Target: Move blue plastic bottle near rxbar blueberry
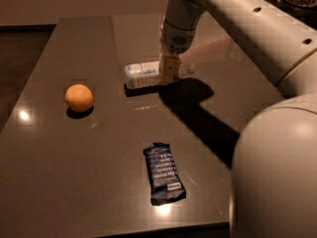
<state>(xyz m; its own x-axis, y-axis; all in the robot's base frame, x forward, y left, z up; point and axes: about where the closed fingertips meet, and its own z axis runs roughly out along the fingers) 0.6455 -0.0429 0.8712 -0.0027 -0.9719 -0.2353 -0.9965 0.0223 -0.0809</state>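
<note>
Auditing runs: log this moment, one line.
gripper: at blue plastic bottle | bottle: lying flat | rxbar blueberry: well apart | move: pending

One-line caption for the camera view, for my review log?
Hand lowered onto the lying bottle mid-table; bar near the front edge, orange off to one side.

One blue plastic bottle [142,74], one rxbar blueberry [164,173] and one orange fruit [79,97] lie on one table [74,182]. One gripper [166,77] sits at the bottle
</note>
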